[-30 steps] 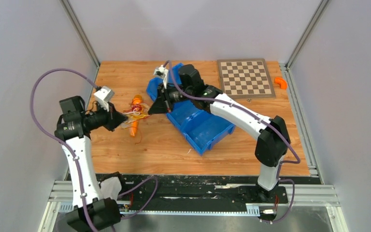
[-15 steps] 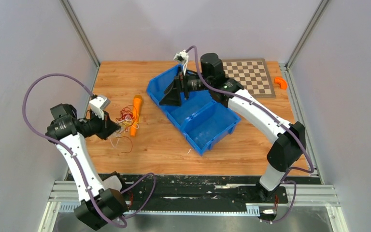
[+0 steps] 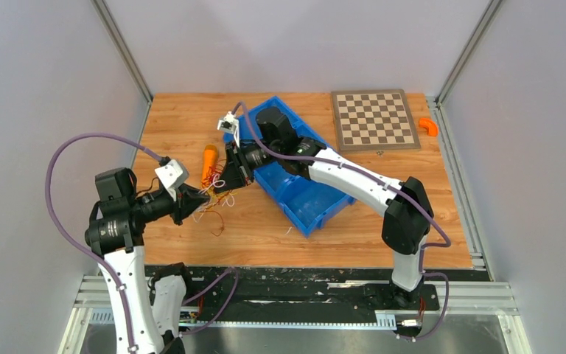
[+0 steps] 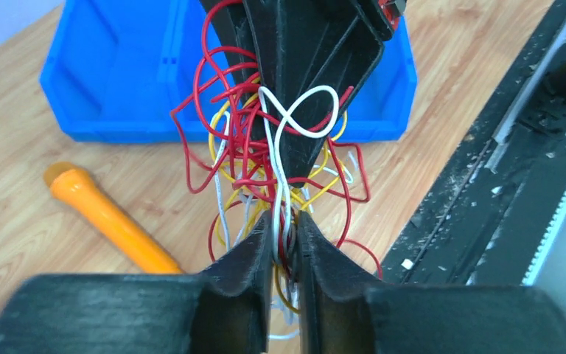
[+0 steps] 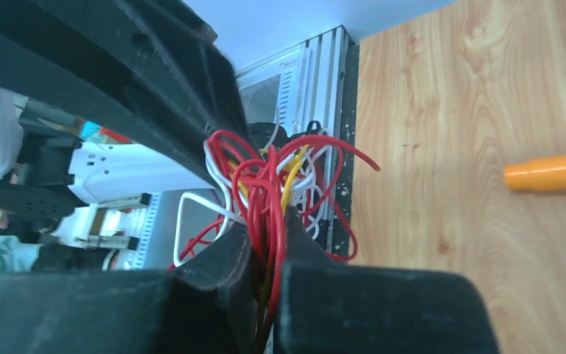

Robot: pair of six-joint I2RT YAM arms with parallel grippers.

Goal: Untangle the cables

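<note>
over a wooden table [image 3: 265, 228] the cables [image 4: 265, 147] hang light and floppy. left gripper [image 4: 284, 221] and right gripper [image 5: 265, 221] each pinch strands, nearly closed; loose outer loops seem best to grab.

The cables [image 4: 269, 158] wear smooth, glossy plastic sheathing, the left pincer [image 4: 284, 225] and right pincer [image 5: 267, 232] look matt black plastic, the bin [image 3: 314, 204] is shiny blue plastic, and the surface [image 3: 250, 230] is grained wood.
</note>
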